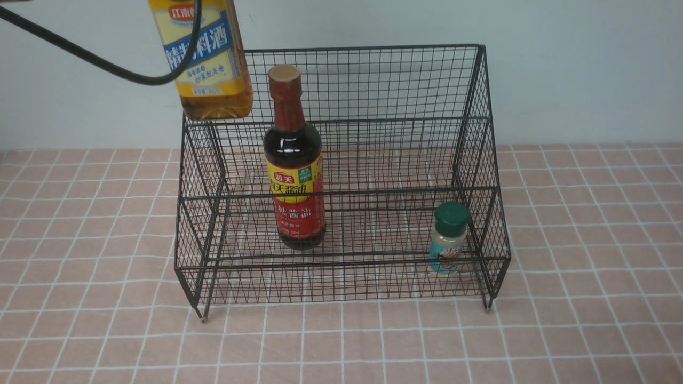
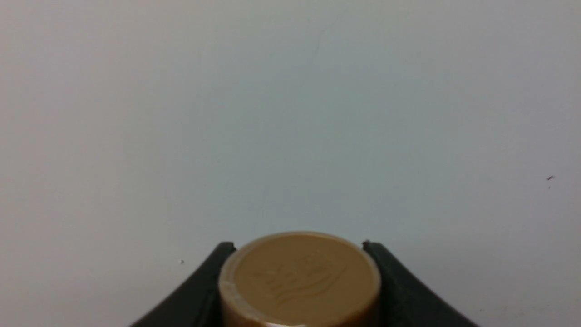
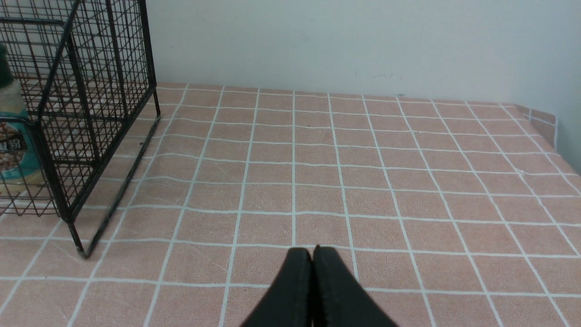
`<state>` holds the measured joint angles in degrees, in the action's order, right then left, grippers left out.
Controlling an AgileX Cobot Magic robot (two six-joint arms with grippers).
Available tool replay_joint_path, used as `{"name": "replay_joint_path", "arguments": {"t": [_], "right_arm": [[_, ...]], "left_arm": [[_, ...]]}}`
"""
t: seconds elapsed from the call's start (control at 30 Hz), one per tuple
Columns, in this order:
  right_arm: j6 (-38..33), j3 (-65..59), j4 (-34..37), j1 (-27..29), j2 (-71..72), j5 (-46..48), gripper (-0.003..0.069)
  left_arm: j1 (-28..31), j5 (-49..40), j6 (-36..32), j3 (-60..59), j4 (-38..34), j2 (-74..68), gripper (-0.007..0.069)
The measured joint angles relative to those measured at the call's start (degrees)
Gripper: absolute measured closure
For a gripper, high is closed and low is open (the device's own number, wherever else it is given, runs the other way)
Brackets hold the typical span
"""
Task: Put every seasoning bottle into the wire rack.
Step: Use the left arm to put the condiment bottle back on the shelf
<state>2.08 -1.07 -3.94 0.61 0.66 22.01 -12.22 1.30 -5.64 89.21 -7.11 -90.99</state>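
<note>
The black wire rack (image 1: 341, 128) stands on the tiled table. The dark soy bottle (image 1: 294, 160) with a red-yellow label stands upright on its lower tier, left of middle. The tiny green-capped shaker (image 1: 449, 238) stands in the lower front tier at the right; it also shows in the right wrist view (image 3: 11, 145). The tall amber bottle (image 1: 205, 58) with a yellow-blue label hangs in the air above the rack's back left corner. My left gripper (image 2: 299, 268) is shut on its gold cap (image 2: 299, 277). My right gripper (image 3: 312, 254) is shut and empty over bare table right of the rack (image 3: 81, 113).
A black cable (image 1: 96, 61) loops across the top left in front of the held bottle. A pale wall runs behind the rack. The pink tiled table (image 1: 587, 266) extends to the rack's right and front, with its right edge in the right wrist view (image 3: 549, 127).
</note>
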Motion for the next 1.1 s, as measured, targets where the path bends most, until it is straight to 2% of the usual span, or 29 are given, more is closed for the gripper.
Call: {"name": "replay_joint_path", "arguments": {"t": [0.43, 0.63, 0.9, 1.1], "right_arm": [[0.0, 0.0, 0.0, 0.0, 0.0, 0.0, 0.0671], [0.0, 0.0, 0.0, 0.0, 0.0, 0.0, 0.0671], [0.0, 0.0, 0.0, 0.0, 0.0, 0.0, 0.0671], [0.0, 0.0, 0.0, 0.0, 0.0, 0.0, 0.0671]], "left_arm": [[0.0, -0.1, 0.0, 0.0, 0.1, -2.1, 0.0320], [0.0, -4.6, 0.0, 0.0, 0.2, -3.0, 0.0320], [0.0, -15.7, 0.0, 0.0, 0.4, -5.1, 0.0320], [0.0, -18.0, -0.1, 0.0, 0.4, -6.8, 0.0320]]}}
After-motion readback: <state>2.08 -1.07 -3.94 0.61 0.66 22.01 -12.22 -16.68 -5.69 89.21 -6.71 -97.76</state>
